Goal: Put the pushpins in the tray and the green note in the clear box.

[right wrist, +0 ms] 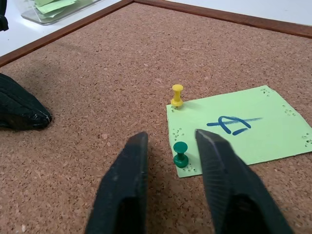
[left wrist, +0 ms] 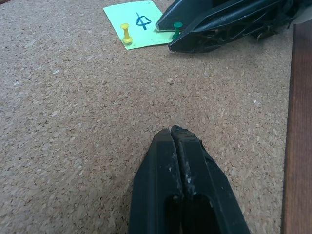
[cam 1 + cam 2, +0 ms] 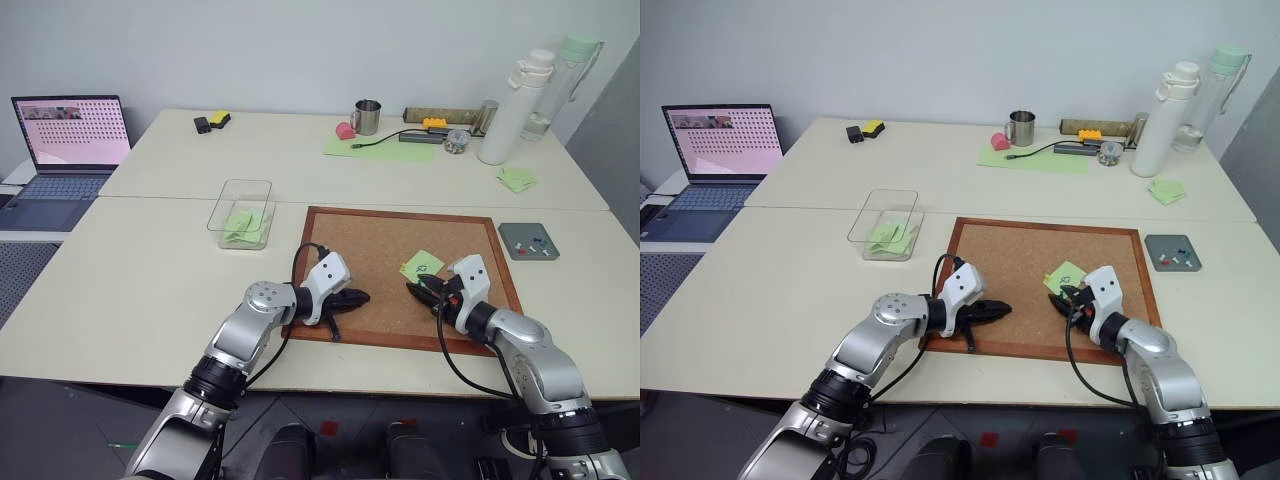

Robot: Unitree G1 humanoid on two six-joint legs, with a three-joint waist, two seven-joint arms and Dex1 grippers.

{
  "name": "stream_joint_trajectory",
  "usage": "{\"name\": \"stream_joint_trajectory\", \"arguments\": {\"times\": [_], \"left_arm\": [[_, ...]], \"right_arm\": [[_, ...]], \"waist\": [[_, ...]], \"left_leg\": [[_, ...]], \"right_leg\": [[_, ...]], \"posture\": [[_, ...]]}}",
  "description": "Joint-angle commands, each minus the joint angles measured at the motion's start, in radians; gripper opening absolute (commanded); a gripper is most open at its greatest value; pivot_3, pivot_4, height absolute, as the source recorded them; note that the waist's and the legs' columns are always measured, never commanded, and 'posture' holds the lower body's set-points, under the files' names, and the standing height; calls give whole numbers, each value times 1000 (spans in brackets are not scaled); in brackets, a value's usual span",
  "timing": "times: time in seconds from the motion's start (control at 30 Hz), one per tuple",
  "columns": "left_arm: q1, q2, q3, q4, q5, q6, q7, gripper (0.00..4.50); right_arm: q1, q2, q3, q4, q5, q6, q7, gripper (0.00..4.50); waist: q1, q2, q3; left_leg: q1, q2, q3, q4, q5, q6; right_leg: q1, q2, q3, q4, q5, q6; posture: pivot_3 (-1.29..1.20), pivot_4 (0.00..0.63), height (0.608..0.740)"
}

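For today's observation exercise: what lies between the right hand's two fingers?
In the right wrist view, the green pushpin stands between the right hand's fingers, pinning a corner of the green note.

Pale tables point(image 3: 150, 270) meet a plain, seemingly light-grey wall point(image 3: 300, 50).

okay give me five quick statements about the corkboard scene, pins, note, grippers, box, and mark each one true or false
1. The green note lies on the corkboard with a yellow pushpin and a green pushpin stuck in it. True.
2. The right gripper has its fingers either side of the green pushpin without touching it. True.
3. The left gripper is wide open. False: its fingers are pressed together.
4. The clear box is empty. False: green paper already lies in it.
5. The tray sits on the corkboard. False: it rests on the table, off the board's right edge.
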State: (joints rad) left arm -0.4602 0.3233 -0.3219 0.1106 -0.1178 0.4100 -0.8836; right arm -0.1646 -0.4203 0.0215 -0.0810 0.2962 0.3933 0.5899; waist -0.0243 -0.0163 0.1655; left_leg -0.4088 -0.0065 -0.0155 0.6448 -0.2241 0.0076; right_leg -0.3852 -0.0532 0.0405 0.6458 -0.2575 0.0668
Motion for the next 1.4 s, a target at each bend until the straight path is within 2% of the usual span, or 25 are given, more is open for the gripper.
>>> {"name": "stream_joint_trajectory", "arguments": {"times": [0.03,0.13,0.33,0.53,0.73,0.9,1.03,1.17,1.3,1.37,1.4], "left_arm": [[18,8,-17,14,14,29,2,0],[15,7,-17,15,13,31,2,0],[9,10,-16,20,13,33,-4,0],[12,15,-18,20,14,36,-8,0],[16,14,-20,16,12,36,-7,0],[19,15,-20,14,11,38,-6,0],[22,19,-20,7,12,40,-5,0],[30,28,-13,-8,12,49,-5,0],[43,35,-4,-26,10,60,4,0],[57,40,-1,-42,6,67,6,0],[63,42,0,-50,5,70,7,0]], "right_arm": [[0,-2,-27,-39,9,-23,5,621],[2,-9,-32,-54,15,-20,10,31],[6,-20,-59,-114,53,11,21,31],[-14,-32,-118,-203,157,120,22,31],[-101,-24,-239,-136,212,170,-57,31],[-227,-102,-289,165,35,38,-204,31],[-338,-179,-280,465,-69,-102,-240,31],[-450,-205,-304,712,-79,-169,-230,31],[-518,-211,-328,861,-55,-196,-193,31],[-536,-215,-336,910,-49,-209,-171,441],[-541,-217,-337,925,-49,-216,-160,482]], "waist": [[0,0,0],[0,0,0],[1,0,0],[1,0,0],[1,0,0],[0,0,0],[-1,0,0],[-3,0,0],[-7,0,0],[-7,0,0],[-8,0,0]], "left_leg": [[0,0,0,0,0,0],[0,0,0,0,0,0],[0,0,0,0,0,0],[-1,0,-1,0,0,0],[-1,0,0,0,0,0],[-1,0,0,0,0,0],[-1,-1,2,0,0,0],[0,-1,2,-1,0,0],[0,0,2,-1,0,0],[0,-1,2,-1,0,0],[0,0,2,-1,0,0]], "right_leg": [[0,0,0,0,0,0],[0,0,0,0,0,0],[0,0,0,0,0,0],[0,0,0,0,0,0],[0,0,0,0,0,0],[0,0,0,0,0,0],[-1,-1,1,-1,-2,-3],[0,0,1,0,-1,0],[0,0,1,0,-1,0],[0,0,2,0,-1,0],[0,0,2,0,-1,0]], "posture": [[0,150,740],[0,150,740],[0,150,740],[0,150,740],[0,150,740],[0,150,740],[0,150,740],[0,150,740],[0,150,740],[0,150,740],[0,150,740]]}}
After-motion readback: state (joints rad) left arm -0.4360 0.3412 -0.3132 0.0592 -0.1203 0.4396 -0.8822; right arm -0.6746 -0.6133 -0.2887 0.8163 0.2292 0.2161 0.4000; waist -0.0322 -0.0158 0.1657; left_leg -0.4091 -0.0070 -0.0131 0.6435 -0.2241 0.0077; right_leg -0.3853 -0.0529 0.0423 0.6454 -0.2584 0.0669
